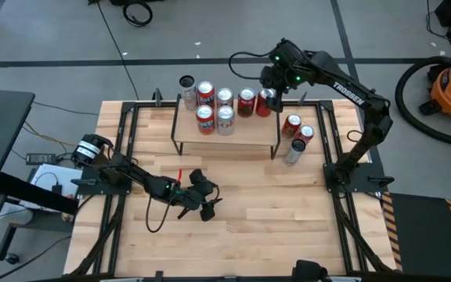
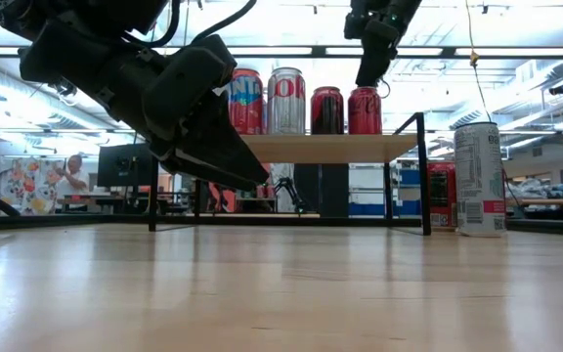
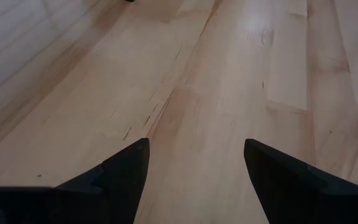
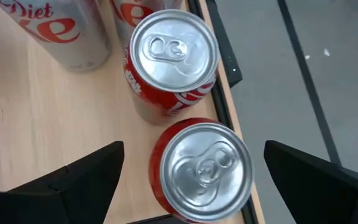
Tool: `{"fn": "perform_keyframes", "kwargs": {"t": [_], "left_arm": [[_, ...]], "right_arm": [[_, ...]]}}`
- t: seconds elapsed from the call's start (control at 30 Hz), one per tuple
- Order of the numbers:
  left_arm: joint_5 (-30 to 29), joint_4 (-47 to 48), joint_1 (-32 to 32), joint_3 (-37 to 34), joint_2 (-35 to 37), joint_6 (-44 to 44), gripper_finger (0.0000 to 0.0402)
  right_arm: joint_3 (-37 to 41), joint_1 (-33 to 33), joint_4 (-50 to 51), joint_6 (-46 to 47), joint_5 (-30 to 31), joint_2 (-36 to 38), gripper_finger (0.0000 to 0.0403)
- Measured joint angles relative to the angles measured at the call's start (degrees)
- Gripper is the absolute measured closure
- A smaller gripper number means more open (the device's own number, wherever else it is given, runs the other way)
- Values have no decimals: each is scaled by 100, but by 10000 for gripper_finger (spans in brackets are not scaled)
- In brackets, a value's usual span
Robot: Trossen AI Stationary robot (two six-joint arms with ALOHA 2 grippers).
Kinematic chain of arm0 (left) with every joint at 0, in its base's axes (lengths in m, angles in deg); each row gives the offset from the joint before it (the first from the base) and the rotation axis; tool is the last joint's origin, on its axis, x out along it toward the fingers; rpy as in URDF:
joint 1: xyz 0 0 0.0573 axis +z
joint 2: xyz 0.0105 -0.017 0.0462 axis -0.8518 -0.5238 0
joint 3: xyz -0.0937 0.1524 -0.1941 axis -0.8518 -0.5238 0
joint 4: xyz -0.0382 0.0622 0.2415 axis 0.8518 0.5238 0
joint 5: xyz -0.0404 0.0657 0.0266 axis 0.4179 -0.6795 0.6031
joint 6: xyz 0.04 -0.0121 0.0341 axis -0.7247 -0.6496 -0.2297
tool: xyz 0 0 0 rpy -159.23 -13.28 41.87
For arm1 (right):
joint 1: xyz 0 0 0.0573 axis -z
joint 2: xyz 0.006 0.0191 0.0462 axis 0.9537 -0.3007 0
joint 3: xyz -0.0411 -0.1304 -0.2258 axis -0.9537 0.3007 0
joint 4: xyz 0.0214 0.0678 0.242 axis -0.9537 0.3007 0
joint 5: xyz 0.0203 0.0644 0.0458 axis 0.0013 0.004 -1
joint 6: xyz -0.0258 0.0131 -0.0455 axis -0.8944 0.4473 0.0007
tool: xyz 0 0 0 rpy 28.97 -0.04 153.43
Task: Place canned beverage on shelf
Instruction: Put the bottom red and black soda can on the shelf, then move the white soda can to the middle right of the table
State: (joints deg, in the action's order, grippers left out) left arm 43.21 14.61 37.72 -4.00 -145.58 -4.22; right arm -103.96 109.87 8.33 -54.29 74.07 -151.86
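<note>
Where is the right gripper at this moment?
In the high view the right gripper is over the back right corner of the shelf, open, directly above the end red can that stands beside another red can.

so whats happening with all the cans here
The robot is stocking cans onto the shelf. The right tool hangs open above a red can standing at the shelf's back right corner, with its fingers clear of the can, beside several other cans in a row. Three more cans wait on the table to the right of the shelf. The left arm waits low over the table's front, its tool open and empty.
</note>
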Motion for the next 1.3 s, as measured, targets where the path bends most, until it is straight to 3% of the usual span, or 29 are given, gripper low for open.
{"fn": "perform_keyframes", "kwargs": {"t": [0.47,0.97,1.3], "left_arm": [[-1,0,-4,-2,1,3,127],[57,-2,98,-2,1,-93,127],[53,-2,98,-2,1,-87,127]], "right_arm": [[0,-589,199,341,1032,557,5],[11,-1330,1233,1932,2428,1474,5],[1250,-2041,790,2903,3267,2441,5]]}}
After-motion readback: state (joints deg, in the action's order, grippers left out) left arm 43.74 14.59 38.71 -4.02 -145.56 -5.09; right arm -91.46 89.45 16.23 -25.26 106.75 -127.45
